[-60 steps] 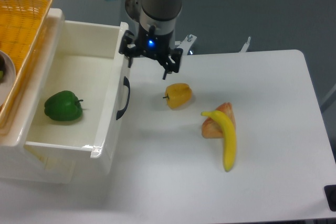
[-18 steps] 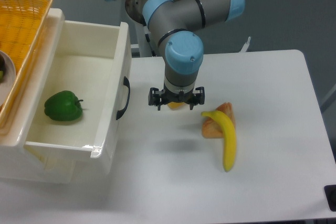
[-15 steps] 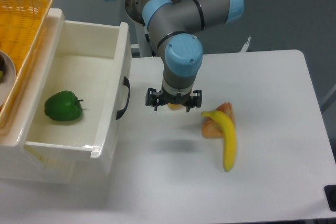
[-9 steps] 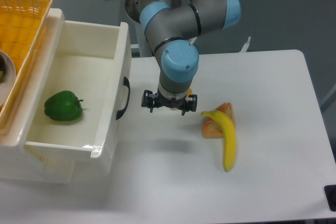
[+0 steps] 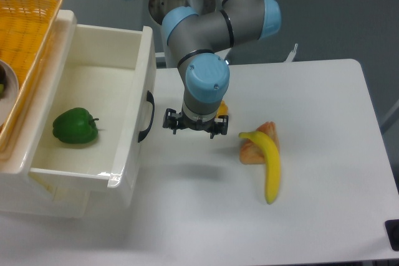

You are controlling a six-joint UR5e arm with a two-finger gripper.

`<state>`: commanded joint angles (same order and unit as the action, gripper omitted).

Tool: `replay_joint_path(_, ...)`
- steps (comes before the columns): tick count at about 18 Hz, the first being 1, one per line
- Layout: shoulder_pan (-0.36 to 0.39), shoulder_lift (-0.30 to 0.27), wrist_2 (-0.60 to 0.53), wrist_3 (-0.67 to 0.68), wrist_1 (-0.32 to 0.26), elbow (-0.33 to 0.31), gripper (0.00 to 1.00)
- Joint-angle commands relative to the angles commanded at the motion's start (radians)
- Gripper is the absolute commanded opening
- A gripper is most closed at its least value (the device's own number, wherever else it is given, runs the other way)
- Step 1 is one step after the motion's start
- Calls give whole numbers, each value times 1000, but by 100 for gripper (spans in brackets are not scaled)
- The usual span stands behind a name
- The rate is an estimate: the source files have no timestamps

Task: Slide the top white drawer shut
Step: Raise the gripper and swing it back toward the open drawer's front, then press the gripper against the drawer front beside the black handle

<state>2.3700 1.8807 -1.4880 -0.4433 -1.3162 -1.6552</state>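
The top white drawer [image 5: 134, 116] is pulled far out of its cabinet, with a curved black handle [image 5: 147, 116] on its front panel. A green bell pepper [image 5: 75, 125] lies inside it. My gripper [image 5: 190, 126] points down at the table a short way right of the handle, not touching it. Its fingers are spread apart and hold nothing. The lower drawer is hidden under the open one.
A yellow woven basket [image 5: 25, 35] sits on the cabinet top at the far left. A yellow pepper [image 5: 221, 106] is mostly hidden behind my wrist. A banana [image 5: 269, 160] lies across a peach-coloured piece of food [image 5: 252, 151] right of the gripper.
My gripper has come down from the drawer's back corner, passed over the yellow pepper, and in the last second has drifted left toward the drawer handle. The drawer has not moved.
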Motion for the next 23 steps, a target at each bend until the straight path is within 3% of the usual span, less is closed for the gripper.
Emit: replay_joint_path(23, -28, 5, 23, -2, 0, 2, 100)
